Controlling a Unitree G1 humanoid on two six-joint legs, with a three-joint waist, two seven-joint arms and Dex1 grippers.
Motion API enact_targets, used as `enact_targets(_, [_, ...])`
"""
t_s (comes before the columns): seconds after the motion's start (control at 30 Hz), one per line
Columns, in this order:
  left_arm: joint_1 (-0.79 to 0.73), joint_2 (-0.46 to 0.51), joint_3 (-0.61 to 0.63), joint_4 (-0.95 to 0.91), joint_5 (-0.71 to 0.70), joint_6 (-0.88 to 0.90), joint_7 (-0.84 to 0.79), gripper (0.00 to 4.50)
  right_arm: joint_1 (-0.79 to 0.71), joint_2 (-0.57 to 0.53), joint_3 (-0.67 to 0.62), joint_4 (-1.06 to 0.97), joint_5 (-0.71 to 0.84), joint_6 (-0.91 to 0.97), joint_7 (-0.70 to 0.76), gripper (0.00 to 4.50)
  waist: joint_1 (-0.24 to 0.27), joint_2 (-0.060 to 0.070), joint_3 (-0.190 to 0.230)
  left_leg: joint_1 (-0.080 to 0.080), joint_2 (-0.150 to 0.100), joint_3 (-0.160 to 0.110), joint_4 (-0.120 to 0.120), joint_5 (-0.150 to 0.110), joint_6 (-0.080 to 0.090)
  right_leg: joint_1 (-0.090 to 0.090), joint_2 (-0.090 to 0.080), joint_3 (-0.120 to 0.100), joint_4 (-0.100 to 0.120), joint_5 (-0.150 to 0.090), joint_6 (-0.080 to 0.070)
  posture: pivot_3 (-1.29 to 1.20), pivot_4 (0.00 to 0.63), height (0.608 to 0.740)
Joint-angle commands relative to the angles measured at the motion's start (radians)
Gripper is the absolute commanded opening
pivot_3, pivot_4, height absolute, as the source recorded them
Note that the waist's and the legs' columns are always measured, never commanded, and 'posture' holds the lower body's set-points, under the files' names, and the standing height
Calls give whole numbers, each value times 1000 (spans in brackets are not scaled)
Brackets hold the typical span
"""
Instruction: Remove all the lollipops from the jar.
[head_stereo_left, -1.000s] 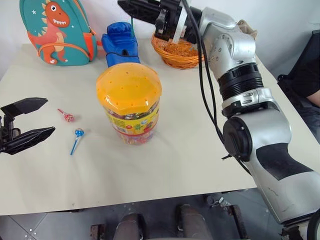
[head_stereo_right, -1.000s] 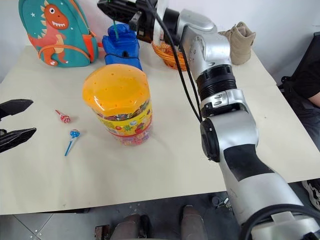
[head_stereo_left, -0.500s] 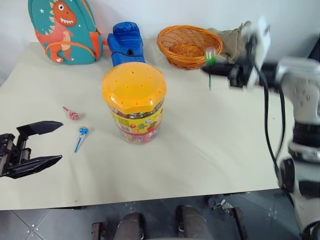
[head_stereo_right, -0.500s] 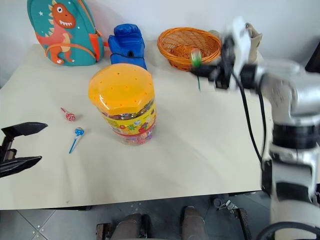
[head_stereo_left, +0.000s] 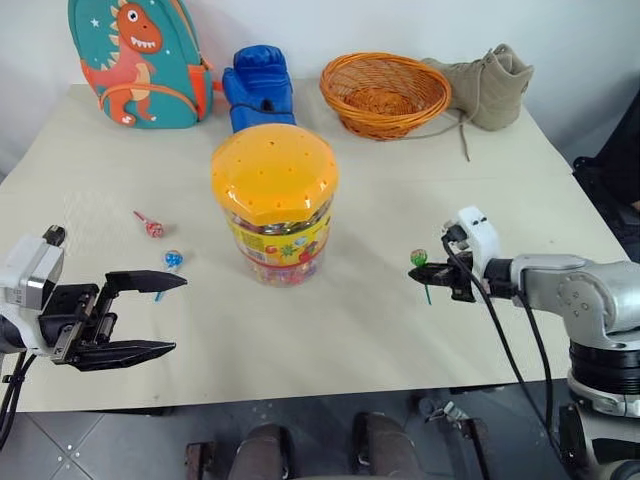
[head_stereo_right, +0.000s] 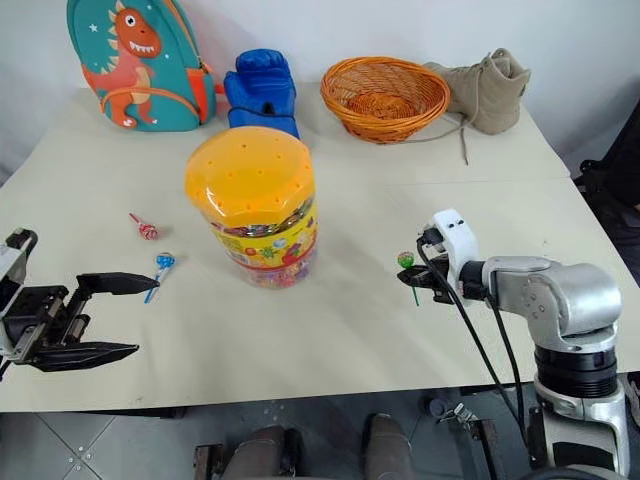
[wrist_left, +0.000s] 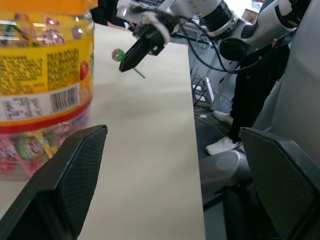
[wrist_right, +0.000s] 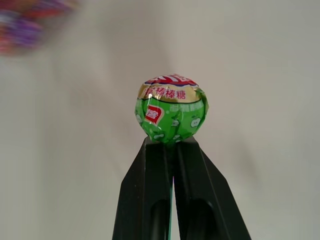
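Observation:
The jar (head_stereo_left: 274, 205), a clear tub with a yellow-orange holed lid and colourful label, stands mid-table. My right gripper (head_stereo_left: 432, 280) is to its right, low over the table, shut on the stick of a green lollipop (head_stereo_left: 418, 259); the green wrapped head (wrist_right: 171, 114) sits just above the closed fingertips. A red-pink lollipop (head_stereo_left: 151, 225) and a blue lollipop (head_stereo_left: 170, 264) lie on the table left of the jar. My left gripper (head_stereo_left: 168, 315) hovers open near the table's front left, close to the blue lollipop, holding nothing.
Along the far edge sit a teal dinosaur backpack (head_stereo_left: 138, 62), a blue boxing glove (head_stereo_left: 260, 85), an orange wicker basket (head_stereo_left: 384, 93) and a tan boot (head_stereo_left: 490, 88). The table's front edge (head_stereo_left: 300, 395) lies just below both grippers.
My right arm has swung down from over the basket to low over the table right of the jar, still holding the green lollipop. My left gripper has shifted right and down.

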Motion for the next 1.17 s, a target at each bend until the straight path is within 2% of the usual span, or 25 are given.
enact_targets(0.03, [3, 18, -3, -37, -1, 6, -13, 4500, 5, -10, -1, 0, -9, -29, -16, 770, 0, 0, 0, 0, 0, 0, 0, 0, 0, 0, 0, 0, 0, 0, 0, 0, 150, 740])
enact_targets(0.27, [-51, -37, 14, -61, -38, 27, 118, 4500, 5, -30, -28, -42, 53, -32, 32, 3175, 1, 0, 0, 0, 0, 0, 0, 0, 0, 0, 0, 0, 0, 0, 0, 0, 150, 740])
enact_targets(0.4, [-61, -50, 20, -76, -74, 55, 135, 4500, 17, -70, -49, -86, 120, -68, 107, 4477, 1, 0, 0, 0, 0, -1, 0, 0, 0, 0, 0, 0, 0, 0, 0, 0, 150, 740])
enact_targets(0.57, [-39, -36, 23, -71, -61, 68, 124, 4500, 39, -146, -108, -170, 235, -211, 292, 4477, 1, 0, 0, 0, 0, -1, 0, 0, 0, 0, 0, 0, 0, 0, 0, 0, 150, 740])
enact_targets(0.6, [-39, -32, 32, -57, -56, 64, 120, 4500, 53, -158, -128, -179, 240, -294, 352, 4477, 1, 0, 0, 0, 0, -1, 0, 0, 0, 1, 0, 0, 0, 0, 0, 0, 150, 740])
enact_targets(0.7, [-54, -2, 64, 29, -30, 48, 99, 4500, 114, -220, -119, -148, 179, -568, 554, 4477, 4, 0, 0, 0, 0, -1, 0, 0, 0, 1, 0, 0, -1, 0, 0, 0, 150, 740])
enact_targets(0.83, [-65, 28, 92, 137, -1, 24, 74, 4500, 167, -295, -37, -41, 60, -819, 711, 4477, 2, 0, 0, 1, 0, 0, 0, 0, 0, 2, 0, 0, -2, 0, 0, 0, 150, 740])
enact_targets(0.97, [-76, 45, 123, 221, 28, -5, 73, 4500, 149, -314, 4, 73, -13, -966, 766, 4477, 0, 0, 0, 1, 0, 0, 0, 0, 0, 2, 0, 0, -1, 0, 0, 0, 150, 740])
enact_targets(1.17, [-61, 52, 174, 259, 62, -67, 52, 4500, 112, -301, 6, 169, -40, -1032, 761, 4477, 0, 0, 0, 1, 1, 0, 0, 0, 0, 2, 0, -1, -1, 0, 0, 0, 150, 740])
